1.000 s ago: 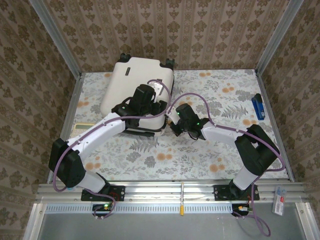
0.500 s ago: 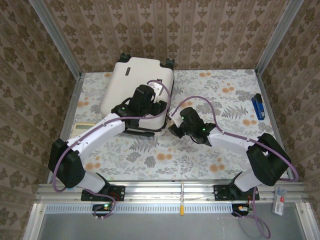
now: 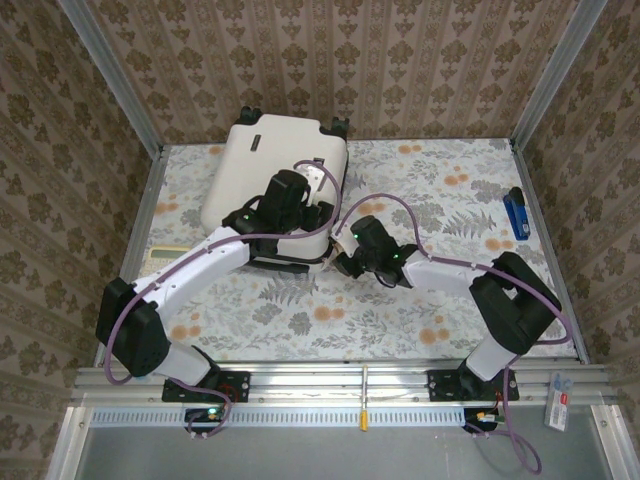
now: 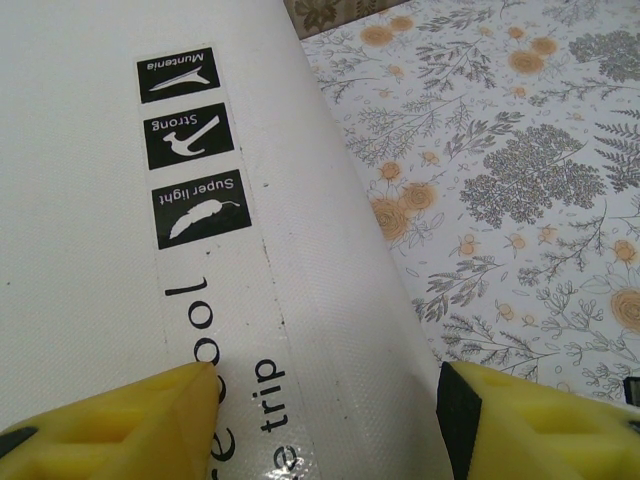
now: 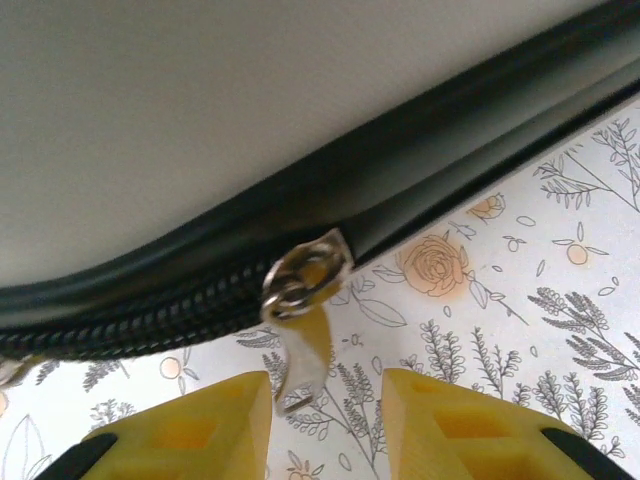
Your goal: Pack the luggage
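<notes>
The big change is at the right gripper (image 5: 325, 385). Its yellow fingers (image 5: 190, 425), shut tight a second ago, now stand apart. The thin silver metal zipper pull (image 5: 298, 352) hangs loose in the gap between them, and nothing pinches it. So the right gripper has probably let the pull go, or it opened up to grab it again in a better way. The small cream-white hard-shell suitcase (image 3: 255, 165) lies flat and closed on the far left part of the flowery table (image 3: 420, 300), just where it was. In the view from above, the right gripper (image 3: 343, 262) has slid a tiny bit closer to us and sits by the near right corner of the suitcase. Left of the slider, the black zipper teeth (image 5: 130, 320) look joined up. On the other side there are two smooth black strips with a line between them, so the zipper may be only partly done. The left gripper (image 4: 325, 385) has not moved. Its yellow fingers (image 4: 130, 420) are spread wide, one on top of the white shell by the black printed marks (image 4: 190, 130) and one just past the edge. It looks like it is holding the suitcase steady. The pull needs a new pinch before more zipping.
</notes>
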Controlling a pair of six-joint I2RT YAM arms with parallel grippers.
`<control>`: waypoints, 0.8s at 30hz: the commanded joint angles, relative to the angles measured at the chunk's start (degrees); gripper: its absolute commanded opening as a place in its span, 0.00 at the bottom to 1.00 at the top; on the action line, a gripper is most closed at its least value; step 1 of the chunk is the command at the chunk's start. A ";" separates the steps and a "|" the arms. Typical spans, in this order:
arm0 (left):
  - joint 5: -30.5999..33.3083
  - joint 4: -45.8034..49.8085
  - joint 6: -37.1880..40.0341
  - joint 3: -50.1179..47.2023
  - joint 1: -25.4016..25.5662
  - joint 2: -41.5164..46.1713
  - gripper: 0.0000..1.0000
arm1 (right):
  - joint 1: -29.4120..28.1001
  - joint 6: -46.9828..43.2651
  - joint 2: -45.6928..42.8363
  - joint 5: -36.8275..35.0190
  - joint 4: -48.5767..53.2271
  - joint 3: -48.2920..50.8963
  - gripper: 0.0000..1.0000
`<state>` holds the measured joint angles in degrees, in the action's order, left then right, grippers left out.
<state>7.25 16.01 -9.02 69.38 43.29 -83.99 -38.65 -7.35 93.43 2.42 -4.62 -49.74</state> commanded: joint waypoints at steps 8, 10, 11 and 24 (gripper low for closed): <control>-6.07 11.63 -1.75 -4.51 0.48 -2.50 0.61 | -0.37 -4.53 2.65 -3.11 -2.14 -6.44 0.32; -6.03 11.51 -1.86 -4.71 0.48 -2.41 0.61 | -0.20 -4.43 1.96 -2.74 -2.60 -6.07 0.32; -6.10 11.35 -1.93 -4.79 0.48 -2.39 0.61 | -0.19 -4.14 1.55 -2.21 -3.18 -5.59 0.31; -5.95 11.41 -1.88 -5.11 0.40 -2.19 0.61 | 2.15 0.50 -1.25 5.37 -9.76 -1.27 0.34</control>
<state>7.29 14.90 -9.02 68.36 42.76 -83.50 -36.82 -8.14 94.63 3.29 -8.25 -51.68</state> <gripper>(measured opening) 0.614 0.341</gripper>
